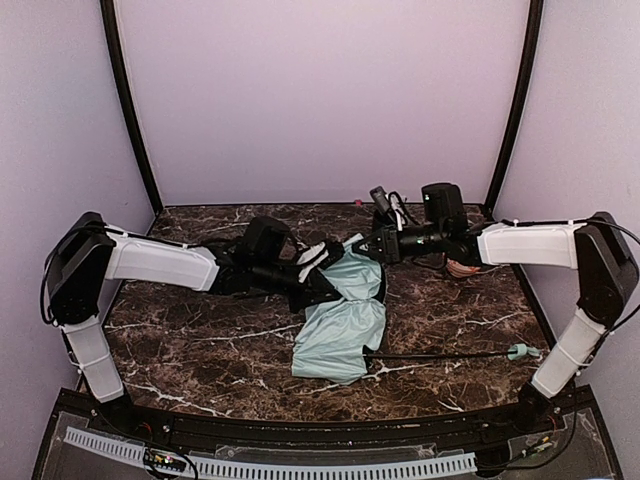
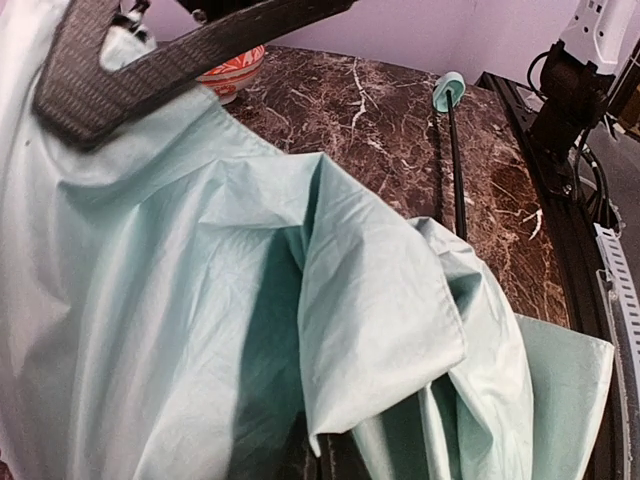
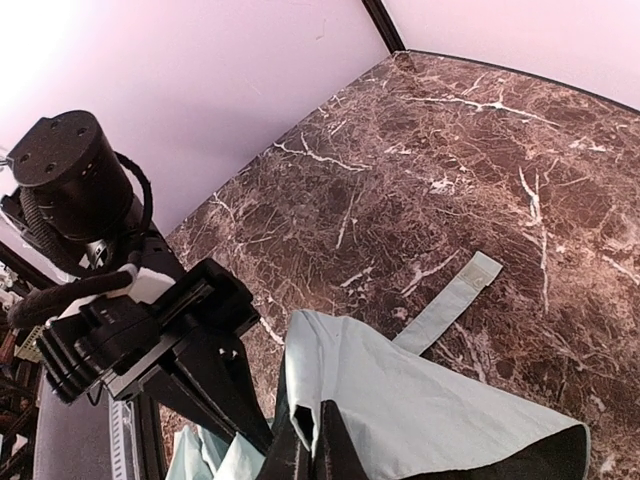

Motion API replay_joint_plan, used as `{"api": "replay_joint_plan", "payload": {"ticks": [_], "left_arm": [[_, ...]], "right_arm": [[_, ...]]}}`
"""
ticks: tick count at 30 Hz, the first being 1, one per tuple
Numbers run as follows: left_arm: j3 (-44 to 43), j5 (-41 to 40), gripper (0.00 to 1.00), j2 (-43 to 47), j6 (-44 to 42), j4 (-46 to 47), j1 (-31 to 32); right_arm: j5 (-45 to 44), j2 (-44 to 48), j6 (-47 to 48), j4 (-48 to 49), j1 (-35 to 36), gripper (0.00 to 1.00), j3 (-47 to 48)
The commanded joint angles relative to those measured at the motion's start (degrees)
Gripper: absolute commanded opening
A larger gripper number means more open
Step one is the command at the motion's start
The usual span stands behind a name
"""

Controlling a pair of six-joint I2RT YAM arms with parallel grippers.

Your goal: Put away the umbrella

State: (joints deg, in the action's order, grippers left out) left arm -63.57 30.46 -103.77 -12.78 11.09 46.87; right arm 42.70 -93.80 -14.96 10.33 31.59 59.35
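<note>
Top view: the umbrella (image 1: 340,322) lies at the middle of the marbled worktop (image 1: 200,340), its pale mint cloth crumpled. Its thin black shaft (image 1: 440,354) runs along the worktop toward the right arm's base and ends in a small mint handle (image 1: 517,351). The left hand (image 1: 335,280) is closed on a fold at the cloth's middle. The right hand (image 3: 303,425) is closed on the cloth's rim, lifting it. A mint strap (image 3: 450,300) lies flat on the worktop. A red-patterned bowl (image 1: 462,268) stands behind the right arm.
</note>
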Motion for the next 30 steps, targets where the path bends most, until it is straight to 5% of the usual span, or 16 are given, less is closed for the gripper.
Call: {"api": "replay_joint_plan", "payload": {"ticks": [1,18,25,30], "left_arm": [[-1.27,-0.17,0.00,2.34,-2.89,1.30,2.77],[-1.19,2.22,0.00,6.97,-7.16,-0.78,9.89],[-1.18,-8.86,0.00,5.64,-5.39,-0.37,9.82],[-0.87,-9.65,0.00,5.58,-5.27,0.51,9.82]], "right_arm": [[0.20,-2.38,-3.52,6.39,-0.10,0.01,0.94],[-7.80,-12.06,-17.39,13.77,-1.93,0.02,6.35],[-14.62,-6.18,-7.96,-3.36,-2.13,0.41,10.42],[-22.66,1.85,-0.37,-20.21,-2.19,0.53,11.92]]}}
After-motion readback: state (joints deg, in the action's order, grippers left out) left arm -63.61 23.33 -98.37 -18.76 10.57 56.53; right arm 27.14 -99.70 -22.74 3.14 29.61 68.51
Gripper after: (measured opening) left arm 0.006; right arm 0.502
